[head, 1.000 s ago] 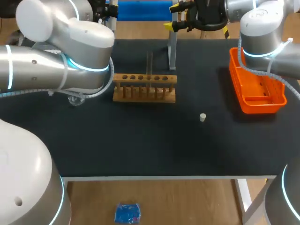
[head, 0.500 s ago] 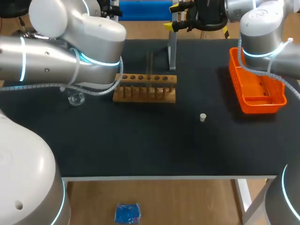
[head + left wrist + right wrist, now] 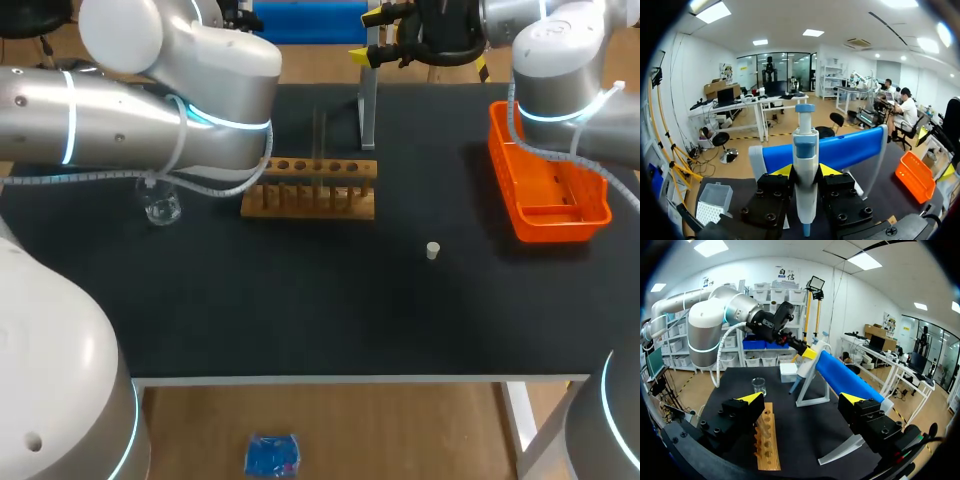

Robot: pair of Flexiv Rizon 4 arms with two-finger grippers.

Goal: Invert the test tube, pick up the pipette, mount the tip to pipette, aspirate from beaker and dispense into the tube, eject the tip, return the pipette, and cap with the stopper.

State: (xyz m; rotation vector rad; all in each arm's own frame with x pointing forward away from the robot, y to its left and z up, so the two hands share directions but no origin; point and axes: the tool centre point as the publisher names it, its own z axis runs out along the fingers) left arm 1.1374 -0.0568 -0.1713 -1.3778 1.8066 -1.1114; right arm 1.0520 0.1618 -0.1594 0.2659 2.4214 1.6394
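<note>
Apparently past the inversion, sits late in the task. Head view: shows test tube (image 3: pixel 319 135) upright in rack (image 3: pixel 308 195) at upper centre, stopper (image 3: pixel 432 250) loose on bench (image 3: pixel 300 310) right of middle. Left wrist: finds left end effector (image 3: pixel 805 171) clenched on pipette (image 3: pixel 805 150), seemingly tipless. Right wrist: finds right end effector (image 3: pixel 802 399) released, rack ahead of it. Leaves finishing the return, capping.

readable text: "自信" | labels: none | numbers: none | signs: "自信" on the wall in the right wrist view

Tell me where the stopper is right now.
Head view: the stopper stands alone on the black table, right of centre, between the wooden rack and the orange basket.
</note>
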